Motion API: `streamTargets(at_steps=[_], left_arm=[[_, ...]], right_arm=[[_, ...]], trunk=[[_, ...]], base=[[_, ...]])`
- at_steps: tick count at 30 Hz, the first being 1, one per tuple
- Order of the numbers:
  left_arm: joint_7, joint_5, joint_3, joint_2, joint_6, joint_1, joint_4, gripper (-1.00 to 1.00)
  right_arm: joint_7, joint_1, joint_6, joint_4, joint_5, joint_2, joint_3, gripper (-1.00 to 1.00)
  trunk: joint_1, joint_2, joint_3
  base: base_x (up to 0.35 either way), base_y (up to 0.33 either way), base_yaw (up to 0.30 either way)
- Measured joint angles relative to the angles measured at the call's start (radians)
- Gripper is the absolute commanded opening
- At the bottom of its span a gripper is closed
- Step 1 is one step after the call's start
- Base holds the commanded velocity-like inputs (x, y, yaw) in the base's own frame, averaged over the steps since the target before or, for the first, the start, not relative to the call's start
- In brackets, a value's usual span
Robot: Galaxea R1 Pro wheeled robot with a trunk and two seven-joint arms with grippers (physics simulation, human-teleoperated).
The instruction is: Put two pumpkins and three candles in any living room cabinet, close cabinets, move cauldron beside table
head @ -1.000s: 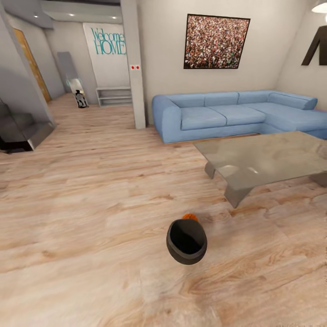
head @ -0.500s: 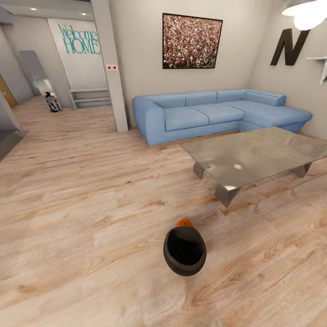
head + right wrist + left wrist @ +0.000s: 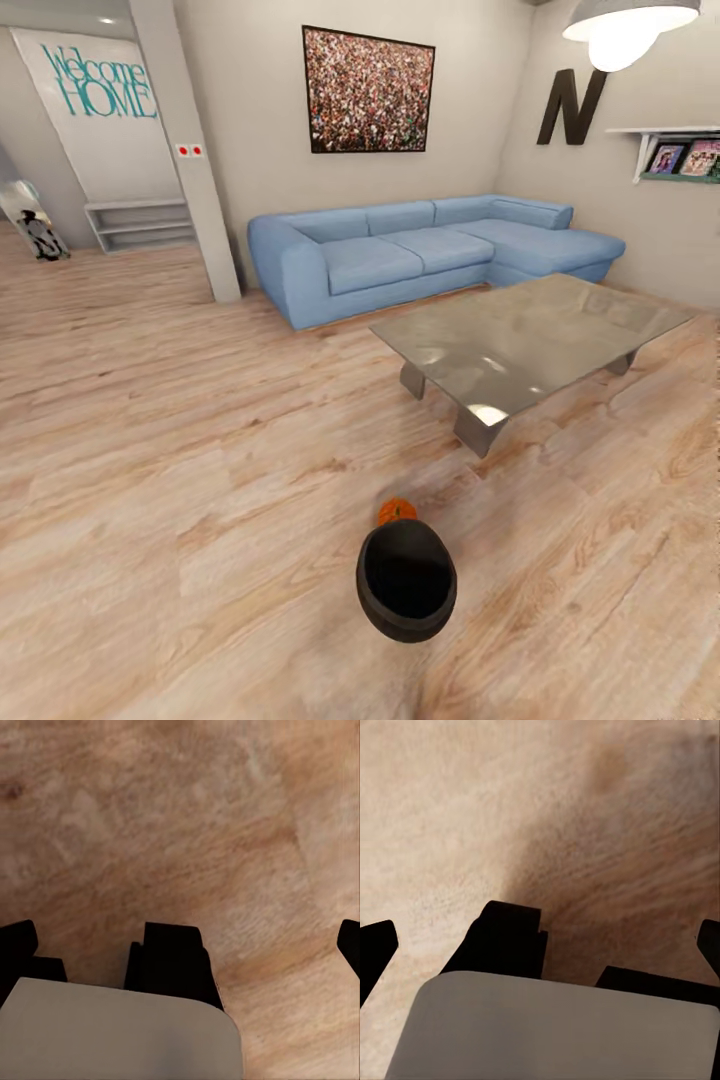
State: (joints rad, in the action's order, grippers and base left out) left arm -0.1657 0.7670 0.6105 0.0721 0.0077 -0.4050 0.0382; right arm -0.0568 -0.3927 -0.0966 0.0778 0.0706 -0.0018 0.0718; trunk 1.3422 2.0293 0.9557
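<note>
On the wood floor just ahead of me lies the black cauldron (image 3: 405,590), its wide mouth facing me. Right behind it an orange pumpkin (image 3: 397,511) peeks over the rim, mostly hidden. The glass-topped table (image 3: 520,340) with grey legs stands further off to the right, well apart from the cauldron. In the left wrist view my left gripper (image 3: 542,941) hangs over bare floor, fingers spread wide and empty. My right gripper (image 3: 182,937) is likewise open above the floor in the right wrist view. The candles and cabinets are out of view.
A blue corner sofa (image 3: 400,255) lines the back wall behind the table. A grey pillar (image 3: 190,160) rises at the left, with a low shelf (image 3: 140,225) beyond it. A wall shelf with pictures (image 3: 680,155) hangs at the right. Wide floor stretches to the left.
The camera has turned to the right, so the whole room has slid left in the picture. The cauldron and pumpkin still lie in the same spot on the floor.
</note>
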Motion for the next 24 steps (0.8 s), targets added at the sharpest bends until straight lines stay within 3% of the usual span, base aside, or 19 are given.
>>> streamTargets(at_steps=[10, 24], left_arm=[[0.0, 0.0, 0.0, 0.001, 0.0, 0.0, 0.0, 1.0], [0.0, 0.0, 0.0, 0.001, -0.001, 0.0, 0.0, 1.0]], right_arm=[[0.0, 0.0, 0.0, -0.001, 0.006, 0.001, 0.001, 1.0], [-0.001, 0.017, -0.002, -0.003, 0.01, 0.003, 0.004, 1.0]], trunk=[[0.0, 0.0, 0.013], [0.0, 0.0, 0.015]], base=[[0.107, 0.073, -0.14], [0.024, 0.016, -0.007]])
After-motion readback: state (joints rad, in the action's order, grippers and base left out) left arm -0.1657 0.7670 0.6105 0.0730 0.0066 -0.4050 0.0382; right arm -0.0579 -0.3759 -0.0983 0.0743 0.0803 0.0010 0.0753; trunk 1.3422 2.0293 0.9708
